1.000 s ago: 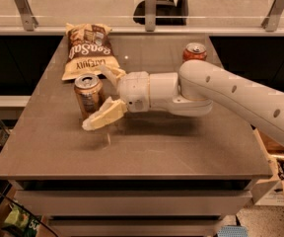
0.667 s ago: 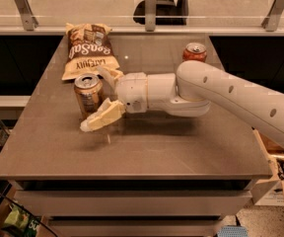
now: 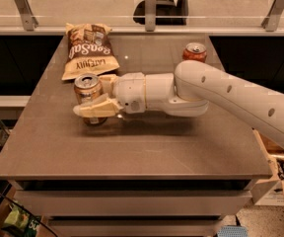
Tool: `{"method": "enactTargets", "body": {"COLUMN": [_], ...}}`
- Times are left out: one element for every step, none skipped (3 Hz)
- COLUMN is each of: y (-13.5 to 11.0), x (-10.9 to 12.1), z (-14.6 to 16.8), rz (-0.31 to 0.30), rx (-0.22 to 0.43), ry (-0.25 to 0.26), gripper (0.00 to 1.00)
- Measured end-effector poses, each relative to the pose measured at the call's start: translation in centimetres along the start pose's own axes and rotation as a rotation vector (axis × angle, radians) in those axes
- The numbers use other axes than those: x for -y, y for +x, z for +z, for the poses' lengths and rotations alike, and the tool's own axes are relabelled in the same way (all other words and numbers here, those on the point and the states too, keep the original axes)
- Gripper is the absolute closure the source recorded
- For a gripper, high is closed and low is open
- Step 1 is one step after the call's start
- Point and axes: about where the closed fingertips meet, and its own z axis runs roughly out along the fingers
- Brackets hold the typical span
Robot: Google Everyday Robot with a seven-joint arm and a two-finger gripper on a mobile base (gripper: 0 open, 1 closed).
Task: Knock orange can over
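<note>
Fingers (image 3: pixel 96 107) partly closed, and the gripper (image 3: pixel 90 95) straddles the orange can (image 3: pixel 88 89): near finger across its lower front, far finger just behind! Bronze-gold body, silver top, standing upright on the left half of the table (image 3: pixel 132 152). Chip bag (image 3: pixel 88 51) lies beyond, red can (image 3: pixel 195 52) far right.

Left of centre, the tool (image 3: pixel 93 100) sits against the upright orange can (image 3: pixel 87 84) on the counter (image 3: pixel 132 149). A chip bag (image 3: pixel 88 51) lies above.
</note>
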Motion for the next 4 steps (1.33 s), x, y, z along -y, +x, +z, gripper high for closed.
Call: {"method": "enactTargets", "body": {"y": [-0.12, -0.25, -0.35, -0.96], "x": [-0.13, -0.26, -0.38, -0.30], "z": [0.20, 0.41, 0.58, -0.28], "rz": [-0.002, -0.004, -0.005, 0.000], "rx": [0.001, 0.001, 0.002, -0.041], "ry": [-0.004, -0.008, -0.012, 0.004], "gripper": [0.64, 0.88, 1.00, 1.00]}}
